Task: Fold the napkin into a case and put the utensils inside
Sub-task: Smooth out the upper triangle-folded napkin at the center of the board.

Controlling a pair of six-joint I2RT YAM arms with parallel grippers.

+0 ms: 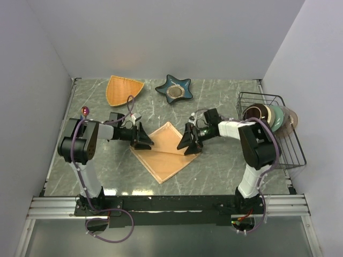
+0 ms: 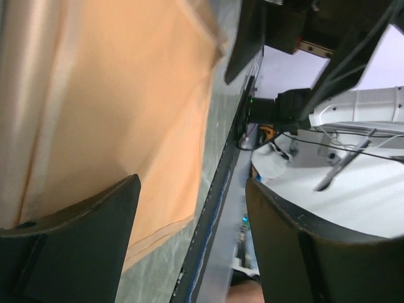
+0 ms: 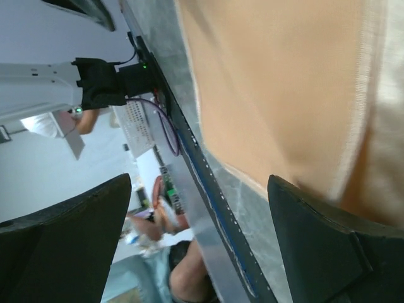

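The peach-orange napkin point(image 1: 167, 152) lies folded flat in a diamond shape at the table's middle, a folded layer across its upper part. My left gripper point(image 1: 142, 136) is at its left corner and my right gripper point(image 1: 191, 140) at its right corner, facing each other. In the left wrist view the napkin point(image 2: 126, 95) runs behind the left finger, and the left gripper point(image 2: 192, 183) is open with napkin and table showing in the gap. The right wrist view shows the napkin point(image 3: 284, 82) beside the right finger of the open, empty right gripper point(image 3: 199, 180). A small purple-pink utensil tip point(image 1: 84, 111) shows at the far left.
An orange fan-shaped dish point(image 1: 124, 89) and a teal star-shaped dish point(image 1: 174, 89) sit at the back. A black wire basket point(image 1: 270, 128) holding bowls stands at the right edge. Walls close in the table on the left, back and right.
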